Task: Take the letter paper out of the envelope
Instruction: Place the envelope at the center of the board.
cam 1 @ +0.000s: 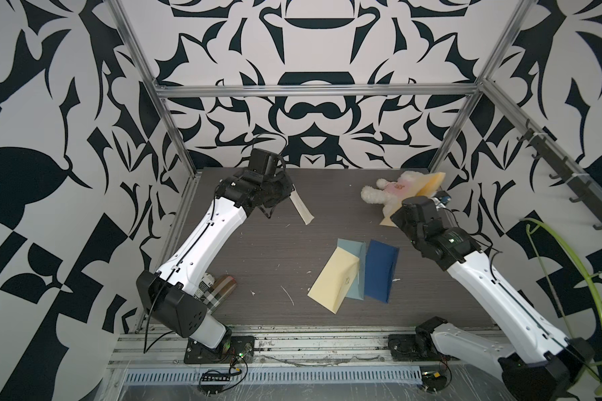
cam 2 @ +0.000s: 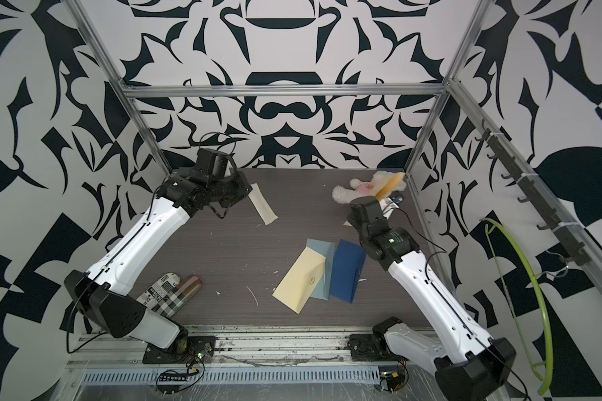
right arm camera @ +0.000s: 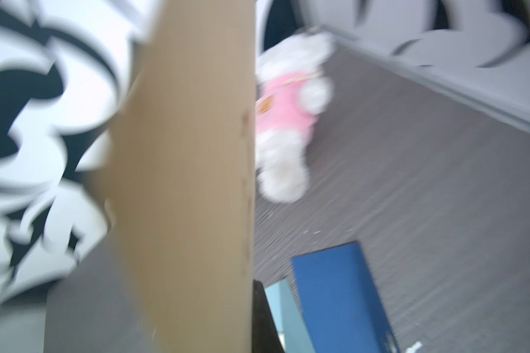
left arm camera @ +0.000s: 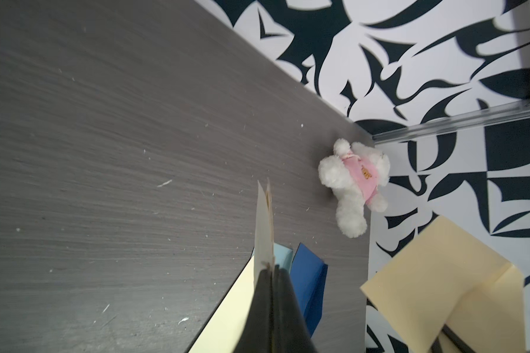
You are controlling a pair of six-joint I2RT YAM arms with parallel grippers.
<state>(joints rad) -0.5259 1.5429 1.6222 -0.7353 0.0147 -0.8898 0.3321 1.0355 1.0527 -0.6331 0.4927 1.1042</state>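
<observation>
In both top views my left gripper (cam 1: 290, 193) (cam 2: 249, 193) is at the back left, shut on a folded cream letter paper (cam 1: 301, 209) (cam 2: 263, 207) that hangs above the table. The left wrist view shows the paper (left arm camera: 263, 226) edge-on, pinched between the black fingertips (left arm camera: 262, 293). At the back right my right gripper (right arm camera: 253, 308) is shut on a pale yellow envelope (cam 1: 434, 181) (cam 2: 392, 182) (left arm camera: 435, 275), held up beside the plush toy. The blurred right wrist view shows the envelope (right arm camera: 190, 183) as a wide tan band. Paper and envelope are far apart.
A white plush toy in a pink shirt (cam 1: 379, 194) lies at the back right. Three envelopes lie overlapping at mid-table: yellow (cam 1: 334, 281), light blue (cam 1: 359, 274), dark blue (cam 1: 381, 270). A patterned bottle (cam 1: 219, 286) lies by the left arm's base. A green hanger (cam 1: 598, 295) hangs outside the right frame.
</observation>
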